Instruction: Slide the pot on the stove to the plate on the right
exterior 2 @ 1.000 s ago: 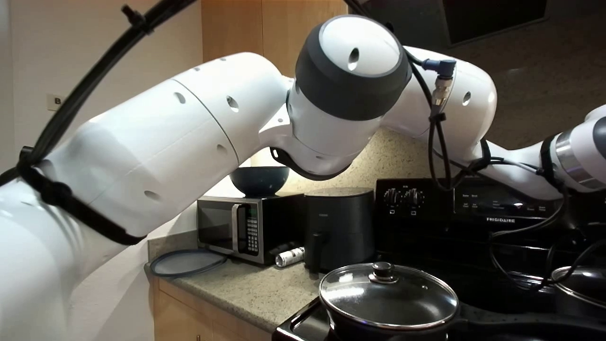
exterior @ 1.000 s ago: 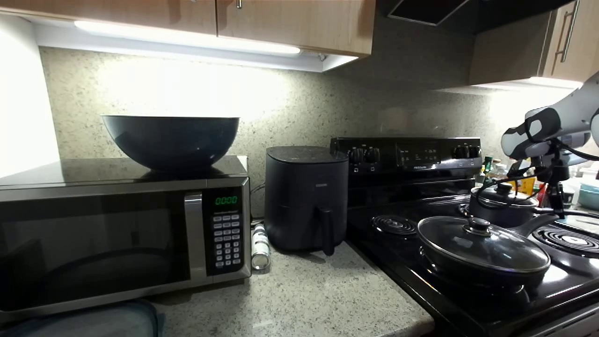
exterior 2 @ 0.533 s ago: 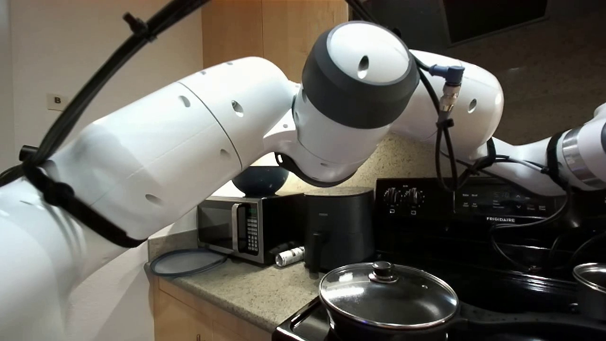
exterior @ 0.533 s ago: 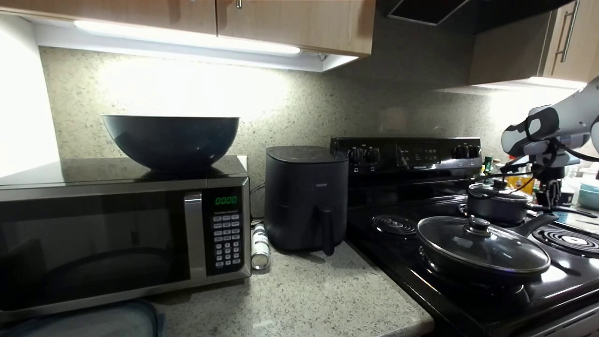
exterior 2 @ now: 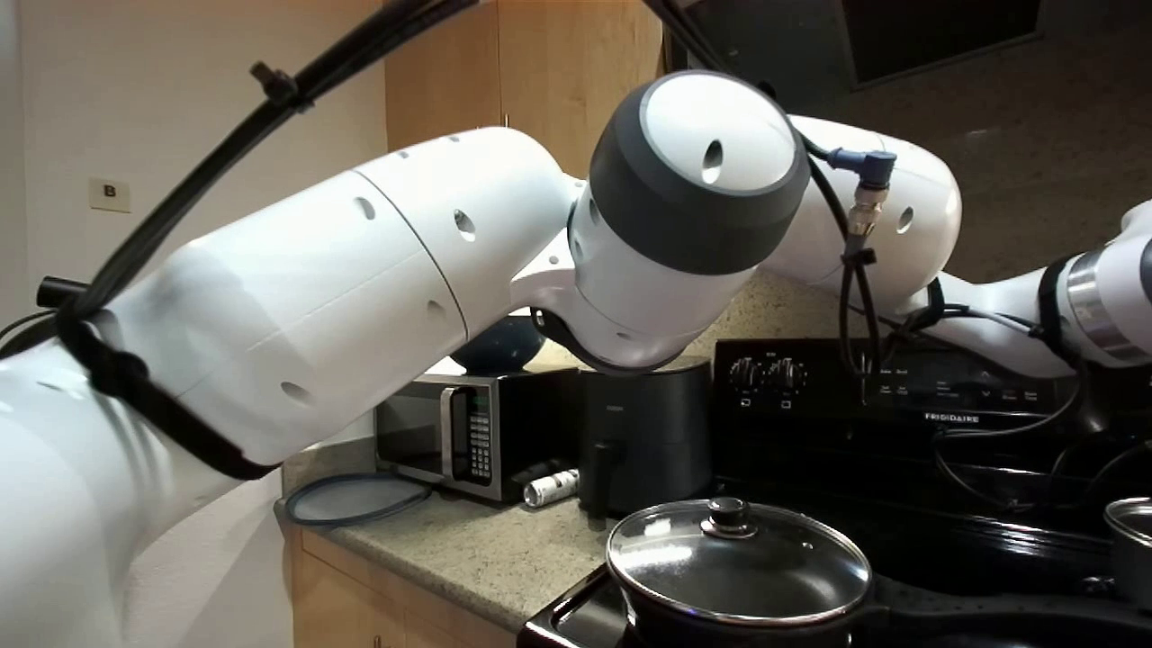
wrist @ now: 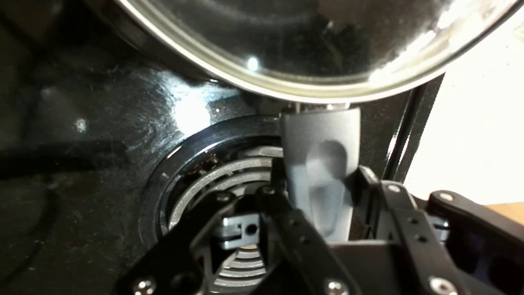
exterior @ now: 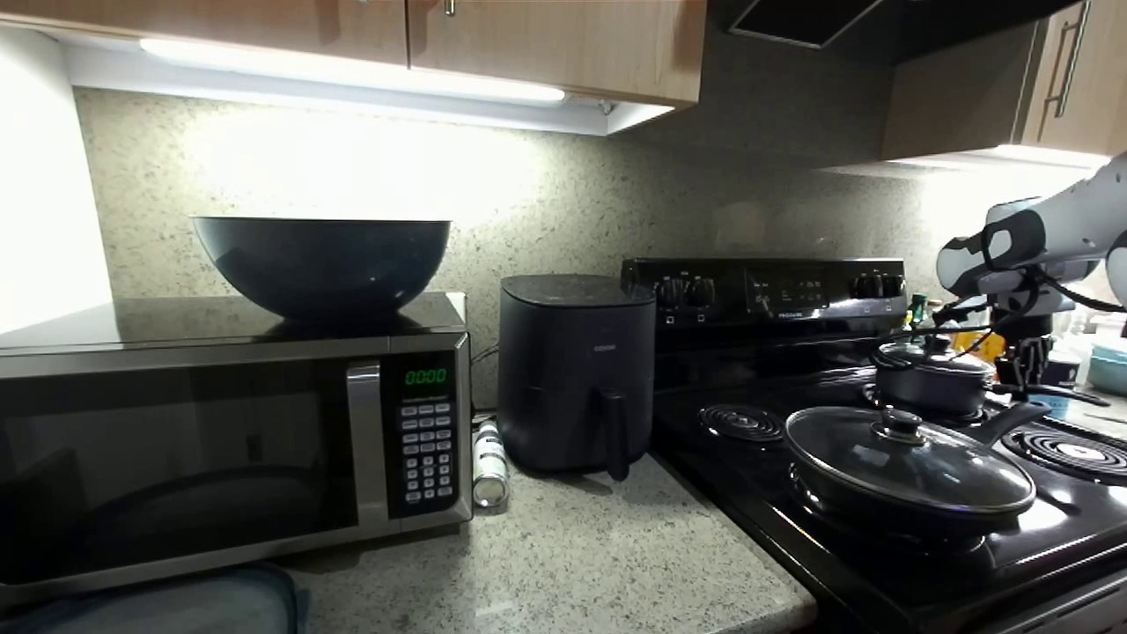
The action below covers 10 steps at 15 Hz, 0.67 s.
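Note:
The pot is small, round and dark, with a glass lid and knob. It stands at the back right of the stove, at a burner there; I cannot tell if it rests flat. Its rim also shows at the right edge of an exterior view and its lid at the top of the wrist view. My gripper is shut on the pot's grey handle, one finger on each side. In an exterior view the gripper points down at the handle. No plate shows; a coil burner lies below the handle.
A wide lidded pan stands at the front left of the stove, its handle pointing toward the pot. The front right burner is near. Bottles and a turquoise bowl stand beyond. An air fryer is left of the stove.
The pot and my gripper have moved together slightly toward the back of the stove. The arm's elbow has lowered slightly. The wide pan has not moved.

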Tool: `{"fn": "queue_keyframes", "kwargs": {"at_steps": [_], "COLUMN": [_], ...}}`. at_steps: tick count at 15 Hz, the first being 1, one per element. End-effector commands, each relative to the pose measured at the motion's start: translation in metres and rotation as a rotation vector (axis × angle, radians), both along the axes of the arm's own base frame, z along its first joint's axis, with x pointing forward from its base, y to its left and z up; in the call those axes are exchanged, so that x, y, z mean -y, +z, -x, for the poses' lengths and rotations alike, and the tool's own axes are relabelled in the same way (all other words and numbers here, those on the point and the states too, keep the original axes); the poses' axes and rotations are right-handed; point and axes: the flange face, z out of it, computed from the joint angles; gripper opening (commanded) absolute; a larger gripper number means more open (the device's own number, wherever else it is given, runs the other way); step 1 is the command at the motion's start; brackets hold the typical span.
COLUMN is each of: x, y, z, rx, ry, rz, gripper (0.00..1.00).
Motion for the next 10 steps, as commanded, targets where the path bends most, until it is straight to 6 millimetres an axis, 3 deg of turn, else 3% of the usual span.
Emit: {"fn": "queue_keyframes", "kwargs": {"at_steps": [1,2,3,4,6,10], "x": [0.002,0.002,0.002,0.002,0.002,0.004], "y": [0.000,0.000,0.001,0.002,0.007,0.027], "z": [0.001,0.002,0.003,0.003,0.005,0.009], "rx": [0.007,0.003,-0.004,-0.010,-0.010,0.002], "ry": [-0.001,0.003,0.007,0.018,0.024,0.036], "rz": [0.009,0.008,0.005,0.007,0.017,0.062], "gripper": [0.16,0.16,0.29,0.66,0.69,0.94]}}
